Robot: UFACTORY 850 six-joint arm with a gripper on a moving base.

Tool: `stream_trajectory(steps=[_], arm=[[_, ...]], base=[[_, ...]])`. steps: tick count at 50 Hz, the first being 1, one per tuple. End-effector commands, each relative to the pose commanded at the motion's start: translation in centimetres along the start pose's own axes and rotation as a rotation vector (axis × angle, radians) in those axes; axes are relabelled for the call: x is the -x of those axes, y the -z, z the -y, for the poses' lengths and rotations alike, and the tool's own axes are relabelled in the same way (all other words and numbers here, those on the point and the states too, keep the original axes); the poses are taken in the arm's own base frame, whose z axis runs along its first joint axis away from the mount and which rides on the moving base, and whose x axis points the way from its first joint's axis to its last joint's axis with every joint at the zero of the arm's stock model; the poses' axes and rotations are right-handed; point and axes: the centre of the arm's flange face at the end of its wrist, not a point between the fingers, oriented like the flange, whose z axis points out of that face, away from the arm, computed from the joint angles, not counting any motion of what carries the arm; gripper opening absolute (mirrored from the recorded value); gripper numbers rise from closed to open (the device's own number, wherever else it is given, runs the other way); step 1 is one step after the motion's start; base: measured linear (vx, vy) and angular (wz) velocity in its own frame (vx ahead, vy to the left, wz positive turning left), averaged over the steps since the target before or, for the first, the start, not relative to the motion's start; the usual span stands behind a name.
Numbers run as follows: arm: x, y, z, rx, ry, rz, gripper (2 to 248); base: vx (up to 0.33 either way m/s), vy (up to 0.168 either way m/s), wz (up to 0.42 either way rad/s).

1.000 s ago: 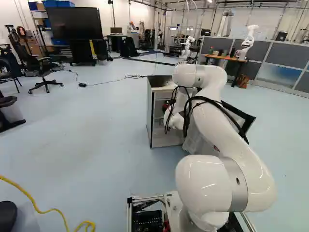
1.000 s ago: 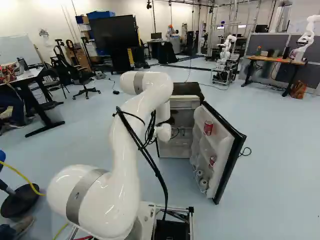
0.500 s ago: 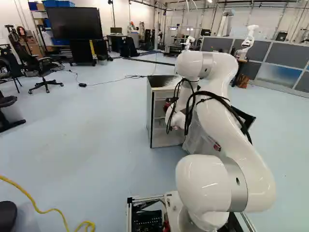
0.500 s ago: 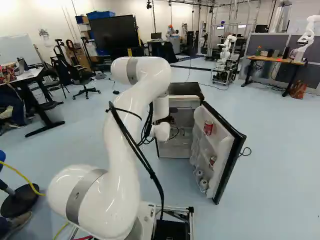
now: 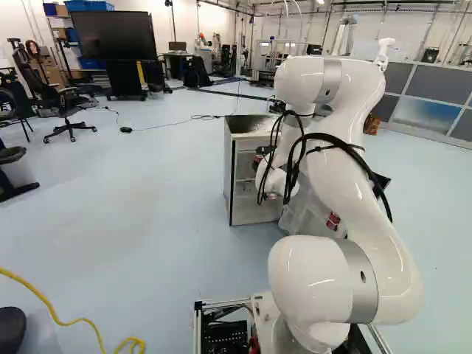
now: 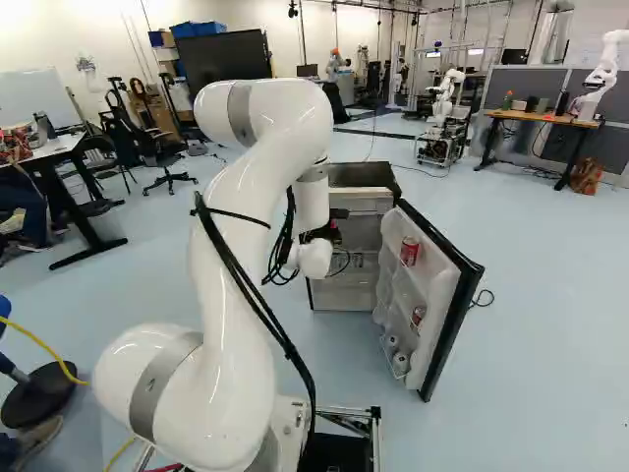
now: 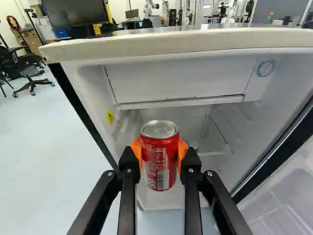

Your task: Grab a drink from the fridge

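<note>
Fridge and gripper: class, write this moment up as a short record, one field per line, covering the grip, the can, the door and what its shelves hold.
Gripper: shut on a can, a pad on each side
Held can: red with silver top, upright
Fridge: open, its compartment beyond the held can in the wrist view
Door: swung wide, at the fridge's right in the right base view
Door shelves: upper red can, lower red can, pale round items at the bottom, kind unclear

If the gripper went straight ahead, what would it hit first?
Probably the inside of the fridge, perhaps its shelf; the red can held in the gripper hides the exact spot.
</note>
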Motion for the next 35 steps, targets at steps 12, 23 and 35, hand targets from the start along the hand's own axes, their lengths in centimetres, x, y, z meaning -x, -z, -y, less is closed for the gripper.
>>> stream_trajectory(steps=[12, 23, 35], arm=[[-1.2, 2.9, 0.3, 0.006, -0.003, -0.008, 91], [-2.3, 5.1, 0.5, 0.010, -0.004, -0.033, 91], [-3.8, 6.2, 0.7, 0.010, -0.001, -0.088, 91]], base=[[0.000, 0.000, 0.000], [0.000, 0.000, 0.000], [0.000, 0.000, 0.000]])
